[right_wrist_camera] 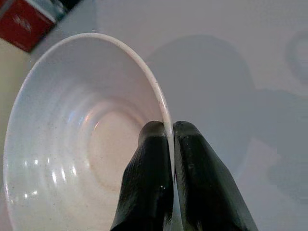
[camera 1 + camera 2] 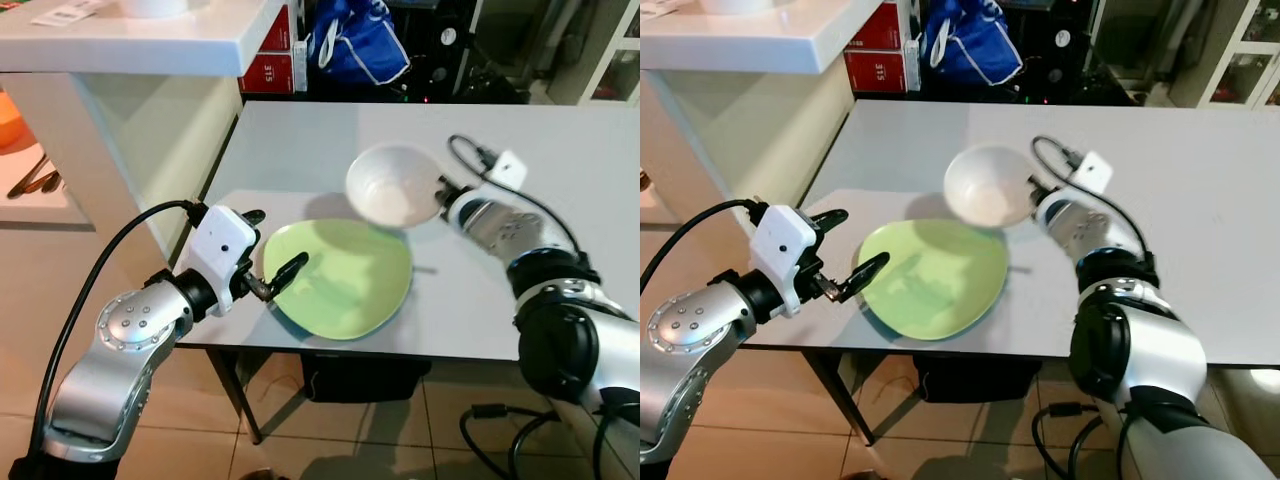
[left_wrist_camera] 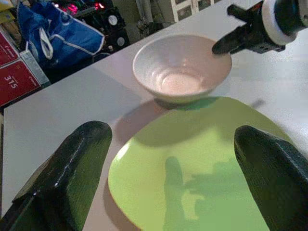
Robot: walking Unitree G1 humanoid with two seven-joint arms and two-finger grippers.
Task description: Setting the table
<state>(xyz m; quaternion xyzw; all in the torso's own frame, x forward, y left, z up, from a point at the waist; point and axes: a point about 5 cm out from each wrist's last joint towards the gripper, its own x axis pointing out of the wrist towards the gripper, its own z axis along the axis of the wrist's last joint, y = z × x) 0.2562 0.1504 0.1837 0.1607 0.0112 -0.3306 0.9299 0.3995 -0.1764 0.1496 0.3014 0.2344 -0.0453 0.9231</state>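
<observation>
A lime green plate [image 2: 345, 277] lies near the front edge of the grey table [image 2: 560, 150]. Just beyond its far rim is a white bowl [image 2: 394, 184], tilted, with my right gripper [image 2: 441, 190] shut on its right rim; in the right wrist view the two fingers [image 1: 192, 159] pinch the bowl's thin rim [image 1: 159, 96]. My left gripper [image 2: 270, 250] stands open at the plate's left edge, holding nothing. In the left wrist view its fingers [image 3: 72, 163] straddle the plate [image 3: 192, 168], with the bowl [image 3: 180, 67] beyond.
A white counter [image 2: 150, 40] overhangs the table's far left corner. Red boxes [image 2: 270, 70] and a blue bag [image 2: 360, 40] sit behind the table. A black cable [image 2: 490, 420] hangs from my right arm above the tiled floor at the front right.
</observation>
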